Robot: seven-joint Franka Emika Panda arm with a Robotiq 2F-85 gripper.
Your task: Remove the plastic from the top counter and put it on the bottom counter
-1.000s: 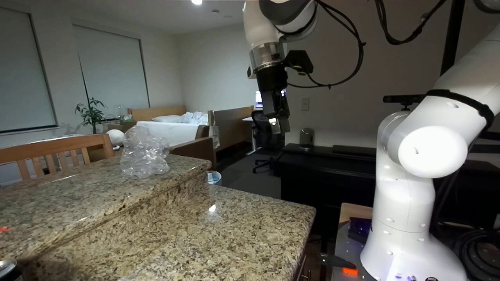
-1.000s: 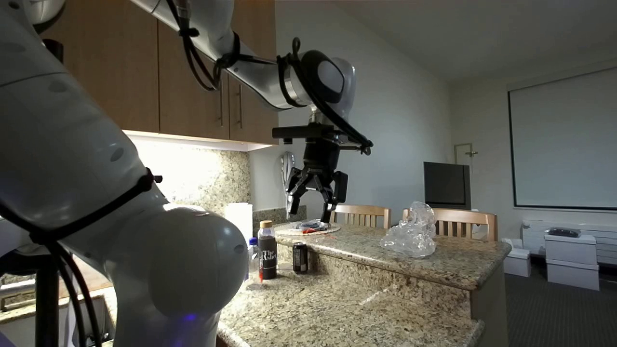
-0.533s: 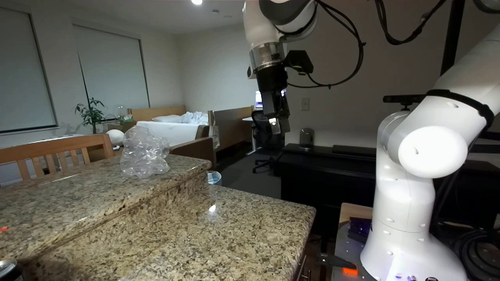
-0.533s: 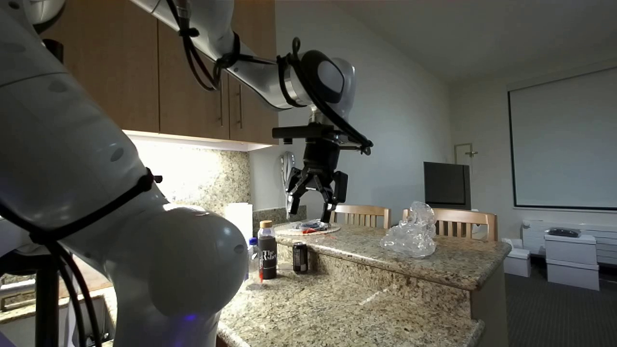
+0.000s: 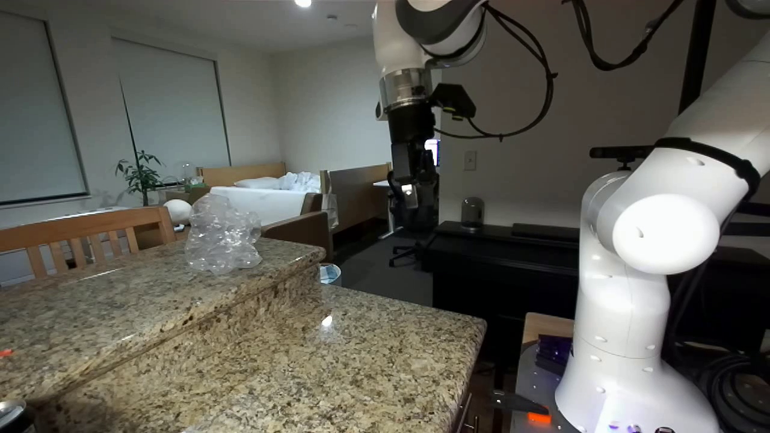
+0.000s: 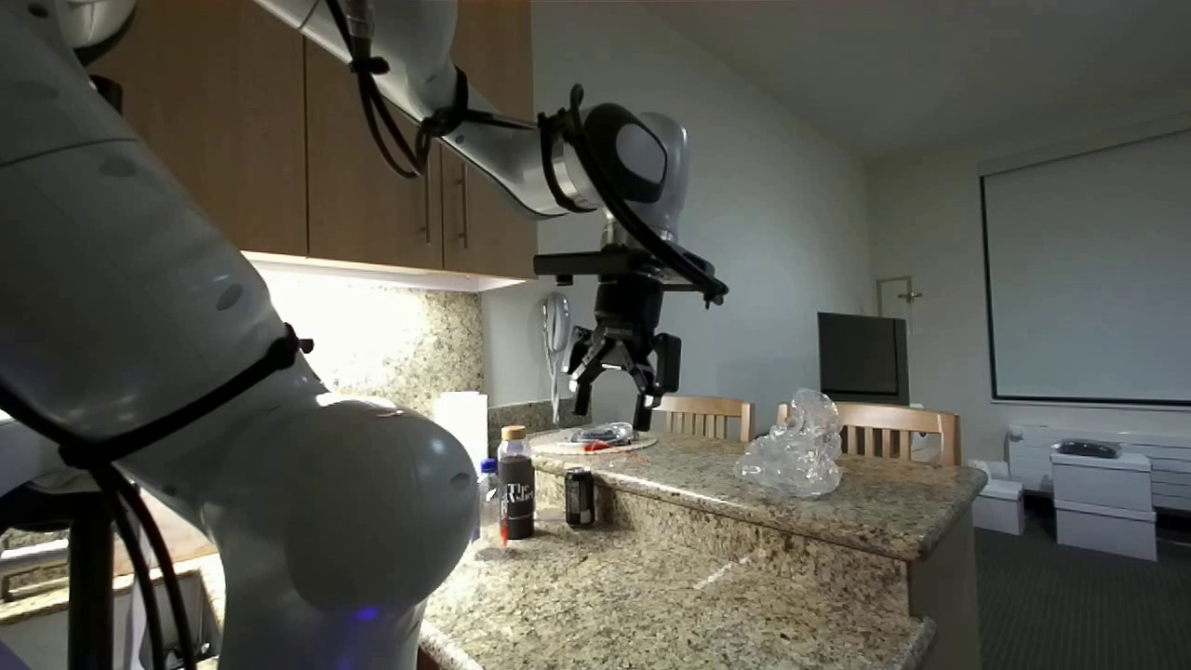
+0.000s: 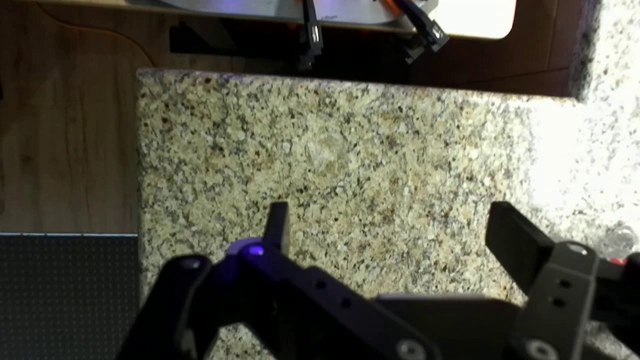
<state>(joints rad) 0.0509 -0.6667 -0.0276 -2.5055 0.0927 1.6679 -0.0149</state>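
1. in an exterior view, plastic sits near the top counter's end edge.
2. in an exterior view, the wide-spread claw hangs empty.
3. in the wrist view, bottom counter spreads beneath; plastic likely lies past its back edge.

In both exterior views: plastic on top counter, bottom counter lower and before it. In wrist view: gripper over bottom counter. In exterior view: chairs behind top counter; mat on it, left of plastic; can on bottom counter, right of bottles.
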